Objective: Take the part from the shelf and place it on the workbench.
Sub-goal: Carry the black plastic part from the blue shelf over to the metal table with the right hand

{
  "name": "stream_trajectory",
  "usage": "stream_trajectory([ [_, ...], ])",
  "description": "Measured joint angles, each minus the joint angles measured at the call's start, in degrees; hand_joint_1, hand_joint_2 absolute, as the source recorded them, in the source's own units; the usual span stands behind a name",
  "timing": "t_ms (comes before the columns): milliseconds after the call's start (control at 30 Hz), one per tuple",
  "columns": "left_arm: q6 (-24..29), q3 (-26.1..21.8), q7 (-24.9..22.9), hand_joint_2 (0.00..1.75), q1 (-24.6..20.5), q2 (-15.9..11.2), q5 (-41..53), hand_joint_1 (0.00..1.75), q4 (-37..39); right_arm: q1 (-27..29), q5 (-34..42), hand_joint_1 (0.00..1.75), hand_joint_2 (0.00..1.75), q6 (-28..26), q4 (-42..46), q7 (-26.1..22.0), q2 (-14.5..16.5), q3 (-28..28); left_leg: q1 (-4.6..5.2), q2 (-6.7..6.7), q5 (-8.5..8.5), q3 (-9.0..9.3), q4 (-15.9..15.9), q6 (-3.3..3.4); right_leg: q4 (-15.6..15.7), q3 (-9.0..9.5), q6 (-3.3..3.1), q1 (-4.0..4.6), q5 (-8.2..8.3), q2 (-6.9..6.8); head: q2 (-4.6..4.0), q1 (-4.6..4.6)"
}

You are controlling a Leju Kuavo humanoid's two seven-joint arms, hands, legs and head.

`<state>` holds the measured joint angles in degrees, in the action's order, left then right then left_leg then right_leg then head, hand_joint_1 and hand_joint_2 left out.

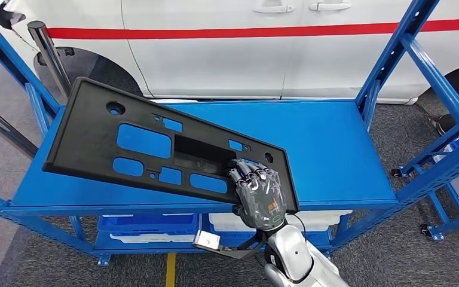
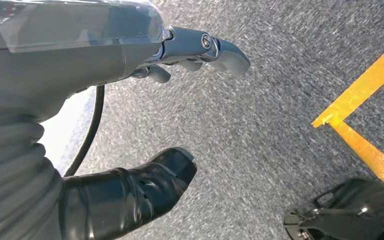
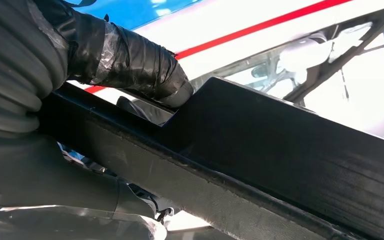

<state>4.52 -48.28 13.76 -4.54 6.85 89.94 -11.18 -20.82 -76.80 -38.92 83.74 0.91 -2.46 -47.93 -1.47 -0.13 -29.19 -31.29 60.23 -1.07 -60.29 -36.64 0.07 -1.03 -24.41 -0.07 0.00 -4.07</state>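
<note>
The part is a long black plastic panel (image 1: 95, 128) with several cut-outs. It is held up slanted over the blue shelf top (image 1: 329, 143), its far end stopping short of the shelf's left upright. My right hand (image 1: 257, 191) grips the panel's near right end at the shelf's front edge, fingers over its top face. In the right wrist view the taped thumb (image 3: 130, 60) presses on the panel's edge (image 3: 280, 150). Whether the panel touches the shelf I cannot tell. My left hand (image 2: 80, 55) hangs over grey carpet, fingers (image 2: 200, 45) and thumb (image 2: 145, 185) apart, holding nothing.
A white car with a red stripe (image 1: 227, 48) stands close behind the shelf. Blue uprights (image 1: 394, 60) frame both ends. White bins (image 1: 311, 220) and a blue bin (image 1: 149, 224) sit on the lower level. Another blue rack (image 1: 454, 155) stands at the right. A yellow line (image 2: 360, 100) marks the floor.
</note>
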Motion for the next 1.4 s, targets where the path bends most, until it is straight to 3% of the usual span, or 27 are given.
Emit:
stream_trajectory([
  [133,-0.1,0.0,-0.1,1.75,0.0,0.0,0.0,0.00,0.0,0.3,-0.2,1.75,1.75,-0.2,0.1,-0.6,0.0,0.1,0.29,-0.09,1.09,-0.44,-0.8,1.87,0.1,-0.47,1.66,0.03,0.57,0.13,0.00,-0.01],
  [167,-0.2,0.0,-0.1,1.75,0.0,0.0,0.0,0.00,0.0,0.3,-0.2,1.75,1.75,-0.2,0.0,-0.8,0.0,0.1,0.27,0.00,1.54,-0.66,-1.0,2.42,-0.9,-0.93,1.90,-0.09,-0.44,0.12,0.00,-0.01],
  [233,-0.3,0.0,-0.1,1.75,-0.1,0.0,0.0,0.00,0.0,0.4,-0.2,1.75,1.75,-0.2,0.0,-1.1,0.0,0.1,0.36,0.15,2.38,-1.40,-1.1,3.28,-6.3,-3.00,2.13,-0.20,-4.63,0.10,0.00,-0.02],
  [300,-0.4,0.1,-0.1,1.75,-0.1,0.0,0.0,0.00,0.0,0.6,-0.1,1.75,1.75,-0.2,0.0,-1.3,0.0,0.1,0.68,0.19,3.02,-2.31,-1.1,3.60,-13.3,-5.29,2.20,-0.18,-8.50,0.10,0.00,-0.02],
  [333,-0.4,0.1,-0.1,1.75,-0.1,0.0,0.0,0.00,0.0,0.8,-0.1,1.75,1.75,-0.2,0.0,-1.4,0.0,0.1,0.85,0.20,3.31,-2.72,-1.1,3.63,-14.9,-5.45,2.13,-0.15,-9.07,0.10,0.00,-0.02],
  [367,-0.4,0.1,-0.1,1.75,-0.1,0.0,0.0,0.00,0.0,0.9,-0.1,1.75,1.75,-0.2,0.0,-1.5,0.0,0.1,1.02,0.20,3.60,-3.09,-1.1,3.64,-14.4,-4.53,1.92,-0.05,-8.65,0.10,0.00,-0.02],
  [467,-0.5,0.1,-0.2,1.75,0.0,0.2,0.0,0.00,0.0,1.1,-0.1,1.75,1.75,-0.2,0.4,-1.9,0.0,0.3,1.42,0.19,4.31,-3.78,-1.0,3.42,-3.7,2.69,0.35,0.77,-5.05,-0.02,0.00,-0.01],
  [533,-0.5,0.1,-0.3,1.75,0.0,0.4,0.0,0.00,0.0,1.1,-0.1,1.75,1.75,-0.4,0.8,-2.3,0.0,0.6,1.43,0.24,4.72,-4.02,-1.0,2.93,0.7,5.14,-0.48,1.35,-4.12,-0.24,0.00,0.00],
  [600,-0.7,0.1,-0.3,1.75,0.0,0.4,0.0,0.00,0.0,1.4,-0.1,1.75,1.75,-0.5,1.1,-2.4,0.0,0.7,1.33,0.38,5.20,-4.12,-1.2,2.20,1.4,5.00,-0.85,1.55,-3.57,-0.30,0.00,-0.02],
  [667,-0.7,0.2,-0.3,1.75,0.0,0.4,0.0,0.00,0.0,1.6,-0.1,1.75,1.75,-0.5,1.3,-2.4,0.0,1.0,1.27,0.40,4.35,-4.58,-0.4,1.55,2.2,4.86,-1.37,1.22,-2.56,-0.42,0.00,0.01],
  [700,-0.8,0.2,-0.2,1.75,0.0,0.4,0.0,0.00,0.0,1.7,-0.1,1.75,1.75,-0.5,1.4,-2.4,0.0,1.0,1.25,0.35,2.85,-5.27,1.3,1.27,2.6,4.68,-1.63,0.98,-2.03,-0.50,0.00,0.07],
  [767,-0.8,0.2,-0.2,1.75,0.0,0.4,0.0,0.00,0.0,1.9,-0.1,1.75,1.75,-0.5,1.4,-2.4,0.1,1.1,0.96,0.32,-1.69,-7.48,7.6,0.78,2.8,3.92,-1.92,0.81,-1.28,-0.60,0.00,0.14],
  [833,-0.8,0.2,-0.1,1.75,0.1,0.3,0.0,0.00,0.0,2.3,-0.2,1.75,1.75,-0.5,1.5,-2.7,0.1,1.2,0.60,0.33,-4.60,-8.88,13.1,0.23,2.6,2.91,-1.79,0.76,-0.69,-0.63,0.00,0.15],
  [867,-0.8,0.2,-0.1,1.75,0.1,0.3,0.0,0.00,0.0,2.5,-0.3,1.75,1.75,-0.5,1.5,-2.9,0.1,1.3,0.43,0.34,-4.59,-8.31,13.3,-0.03,2.4,2.38,-1.64,0.68,-0.44,-0.63,0.00,0.16],
  [900,-0.9,0.2,0.0,1.75,0.1,0.3,0.0,0.00,0.0,2.8,-0.3,1.75,1.75,-0.5,1.5,-3.2,0.1,1.5,0.26,0.34,-3.58,-6.65,11.3,-0.25,2.1,1.88,-1.47,0.55,-0.25,-0.62,0.00,0.16],
  [967,-0.9,0.2,0.0,1.75,0.0,0.2,0.0,0.00,0.0,3.4,-0.3,1.75,1.75,-0.5,1.8,-4.1,0.1,2.1,0.01,0.29,-1.12,-1.92,4.0,-0.53,1.1,0.90,-0.94,0.37,-0.13,-0.60,0.00,0.18],
  [1000,-0.9,0.2,0.0,1.75,0.0,0.2,0.0,0.00,0.0,3.8,-0.3,1.75,1.75,-0.5,2.1,-4.7,0.2,2.7,0.02,0.14,-0.40,-0.31,1.1,-0.32,0.6,0.47,-0.60,0.40,-0.08,-0.59,0.00,0.14],
  [1033,-0.9,0.2,0.0,1.75,-0.1,0.2,0.0,0.00,0.0,4.2,-0.2,1.75,1.75,-0.5,2.5,-5.3,0.3,3.3,0.09,0.00,-0.15,0.45,-0.5,0.01,0.3,0.15,-0.21,0.49,0.04,-0.59,0.00,0.13],
  [1133,-1.0,0.2,0.1,1.75,0.2,0.2,0.0,0.00,0.0,5.4,0.5,1.75,1.75,-0.5,3.7,-6.9,0.5,5.4,0.26,-0.16,0.39,0.08,-0.8,1.42,0.2,-0.23,0.90,0.49,0.60,-0.55,0.00,0.11],
  [1200,-0.9,0.2,0.0,1.75,0.1,0.2,0.0,0.00,0.0,6.4,1.3,1.75,1.75,-0.5,4.6,-8.2,0.5,6.8,0.22,-0.03,1.11,-0.28,-1.0,2.48,-1.7,-1.00,1.43,0.25,-1.15,-0.45,0.00,0.09],
  [1300,-0.1,-0.1,0.0,1.75,0.0,-0.1,-1.6,0.00,0.0,8.5,3.1,1.75,1.75,-0.5,6.6,-11.5,0.7,9.6,0.47,0.07,2.07,-1.38,-1.1,3.38,-11.6,-4.62,1.79,0.17,-7.63,-0.30,0.00,0.06],
  [1333,1.1,-1.1,0.0,1.75,-0.1,-0.5,-4.6,0.00,0.0,10.3,3.8,1.75,1.75,-0.5,7.8,-13.1,0.9,11.0,0.62,0.03,2.33,-1.77,-1.0,3.47,-14.4,-5.35,1.77,0.19,-8.86,-0.27,0.00,0.07],
  [1367,2.4,-2.9,0.1,1.75,-0.2,-1.1,-9.7,0.00,0.0,12.7,4.6,1.75,1.75,-0.5,9.6,-15.3,1.2,12.9,0.74,-0.09,2.58,-2.11,-1.0,3.48,-15.1,-5.07,1.60,0.26,-9.02,-0.23,0.00,0.07],
  [1400,3.6,-5.9,0.1,1.75,-0.4,-1.8,-16.5,0.00,0.0,15.6,5.9,1.75,1.75,-0.5,11.8,-18.2,1.7,15.3,0.82,-0.23,2.78,-2.37,-1.0,3.45,-13.7,-3.65,1.30,0.38,-8.23,-0.19,0.00,0.06],
])
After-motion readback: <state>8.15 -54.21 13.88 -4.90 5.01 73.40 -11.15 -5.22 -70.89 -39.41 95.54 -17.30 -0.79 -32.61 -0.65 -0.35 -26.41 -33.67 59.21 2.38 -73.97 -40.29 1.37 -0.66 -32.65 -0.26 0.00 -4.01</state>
